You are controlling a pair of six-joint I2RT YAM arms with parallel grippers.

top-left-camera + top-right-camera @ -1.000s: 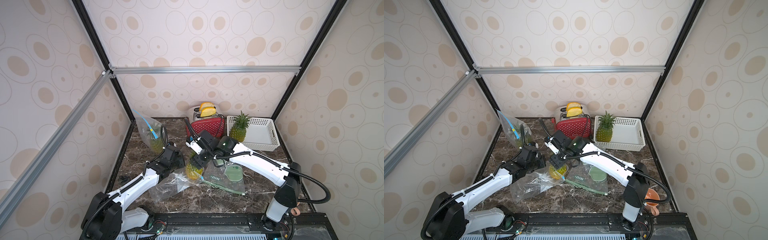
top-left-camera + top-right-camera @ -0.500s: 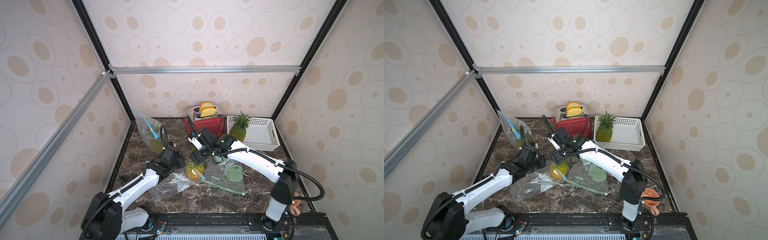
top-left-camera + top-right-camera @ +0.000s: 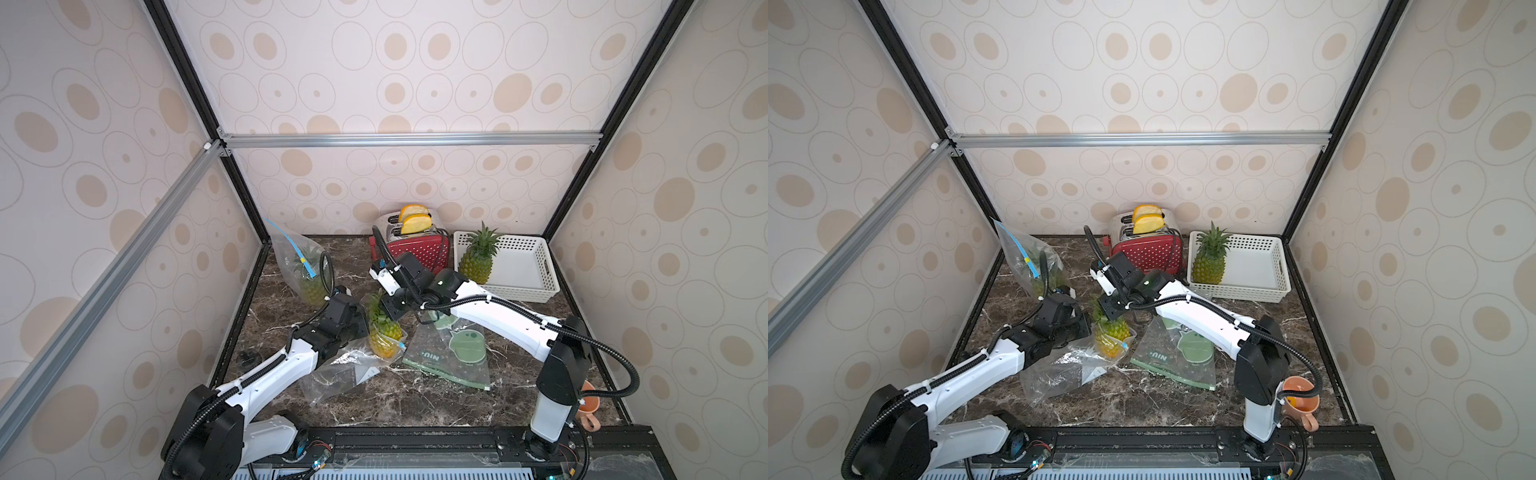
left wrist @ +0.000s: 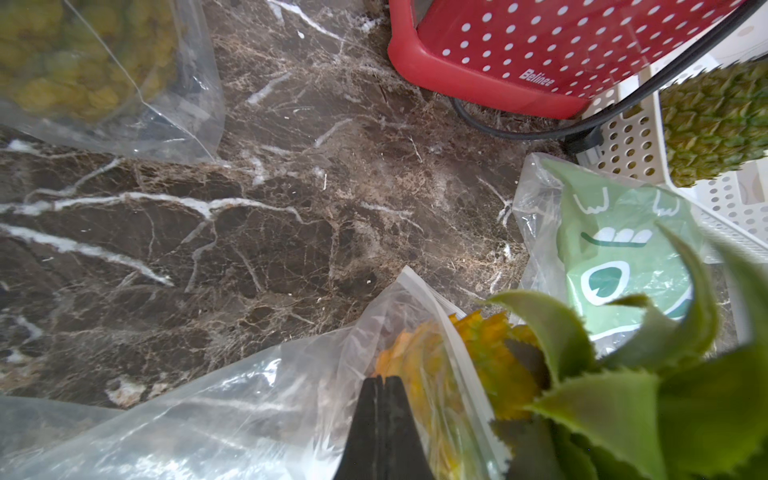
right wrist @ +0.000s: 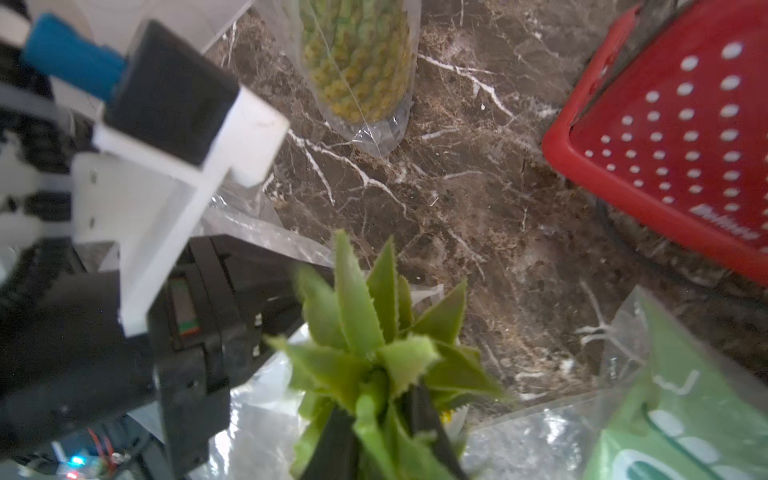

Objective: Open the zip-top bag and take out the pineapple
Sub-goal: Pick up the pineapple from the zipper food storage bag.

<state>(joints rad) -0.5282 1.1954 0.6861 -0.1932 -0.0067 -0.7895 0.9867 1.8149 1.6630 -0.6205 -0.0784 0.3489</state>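
A clear zip-top bag [image 3: 340, 372] [image 3: 1059, 370] lies crumpled in the middle of the marble table. The small yellow pineapple [image 3: 384, 336] [image 3: 1111, 334] stands at its mouth, body partly inside, green crown sticking out. My left gripper [image 3: 363, 326] [image 4: 384, 380] is shut on the bag's clear plastic just beside the zip strip, with the bag [image 4: 249, 395] spreading below it and the pineapple [image 4: 490, 357] close by. My right gripper [image 3: 388, 309] [image 5: 376, 411] is closing on the pineapple's leafy crown [image 5: 374, 332], black fingers on either side of the leaves.
A second bagged pineapple [image 3: 309, 270] leans at the back left. A red dotted toaster [image 3: 415, 249] and a white basket [image 3: 519, 293] holding a pineapple [image 3: 478, 257] stand at the back. A green printed bag [image 3: 453, 353] lies under my right arm. An orange cup [image 3: 588, 409] sits front right.
My right gripper, open around the crown a moment ago, is closing on the leaves. The right wrist has shifted slightly toward the back. The left arm has stayed put.
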